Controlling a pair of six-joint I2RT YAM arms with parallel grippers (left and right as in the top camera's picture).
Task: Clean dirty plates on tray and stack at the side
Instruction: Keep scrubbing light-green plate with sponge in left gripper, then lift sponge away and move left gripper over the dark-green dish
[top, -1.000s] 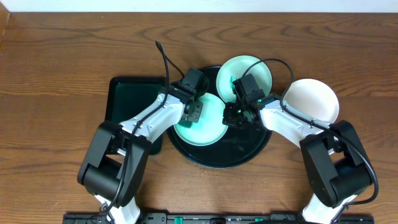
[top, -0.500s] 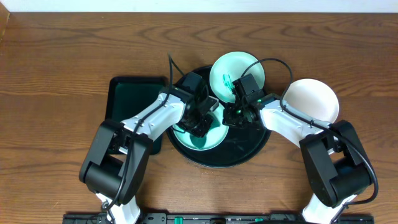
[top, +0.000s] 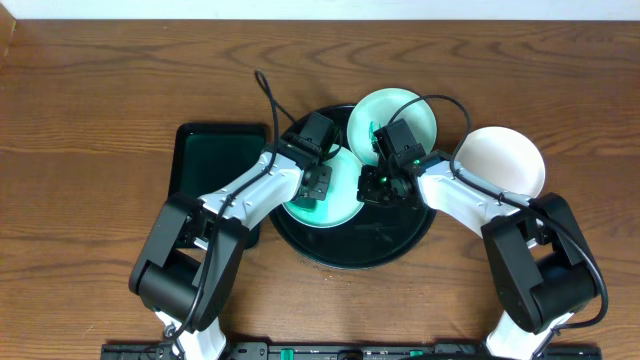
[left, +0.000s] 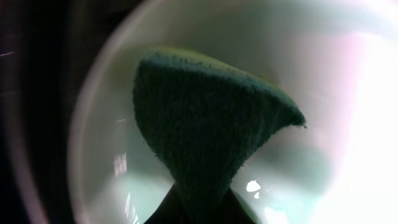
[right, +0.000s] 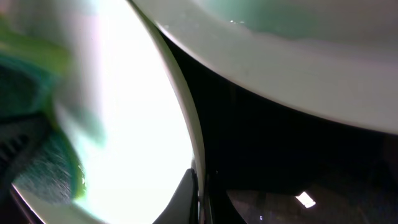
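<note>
A pale mint-green plate (top: 335, 205) lies in the round black tray (top: 385, 248). My left gripper (top: 312, 188) is shut on a dark green cloth (left: 205, 124) and presses it onto this plate (left: 323, 74). My right gripper (top: 368, 185) is shut on the plate's right rim (right: 198, 180), one finger on each side. A second mint plate (top: 405, 115) with a teal smear rests at the tray's far edge and shows in the right wrist view (right: 298, 68). A white plate (top: 505, 160) sits on the table to the right of the tray.
A rectangular black tray (top: 210, 160) lies left of the round tray, partly under my left arm. Both arms cross over the round tray. The wooden table (top: 100, 100) extends all around.
My left gripper swept the cloth down and right across the mint plate, then back up to its upper left. My right gripper stayed clamped on the rim.
</note>
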